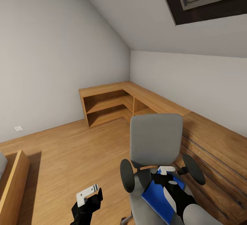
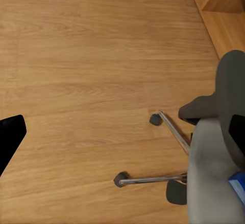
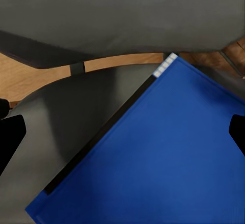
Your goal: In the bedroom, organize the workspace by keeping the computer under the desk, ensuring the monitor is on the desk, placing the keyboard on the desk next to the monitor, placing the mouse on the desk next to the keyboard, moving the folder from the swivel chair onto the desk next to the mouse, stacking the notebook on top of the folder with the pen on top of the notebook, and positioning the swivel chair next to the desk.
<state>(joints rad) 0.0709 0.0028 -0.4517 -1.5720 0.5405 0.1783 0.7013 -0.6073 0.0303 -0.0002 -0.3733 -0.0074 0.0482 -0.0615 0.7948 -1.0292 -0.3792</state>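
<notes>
Reaching for the folder [image 3: 153,157] lying flat on the swivel chair [image 1: 156,139] seat.
The right gripper [image 3: 122,132] is hovering over it with fingers spread wide, holding nothing. Thin, stiff and probably light and slippery, the folder is likely best pinched at an overhanging edge. The left gripper [image 1: 90,192] is hanging idle; its opening I cannot tell.

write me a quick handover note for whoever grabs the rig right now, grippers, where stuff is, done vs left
Right gripper: open, hovering above the folder, not gripping it.
Left gripper: open, empty, over bare floor.
The folder lies flat on the seat of the swivel chair, dark spine toward the seat's centre.
Done: nothing yet on the folder step.
Left: grasp the folder, carry it to the desk, then the remaining items; the chair is not yet positioned.
</notes>
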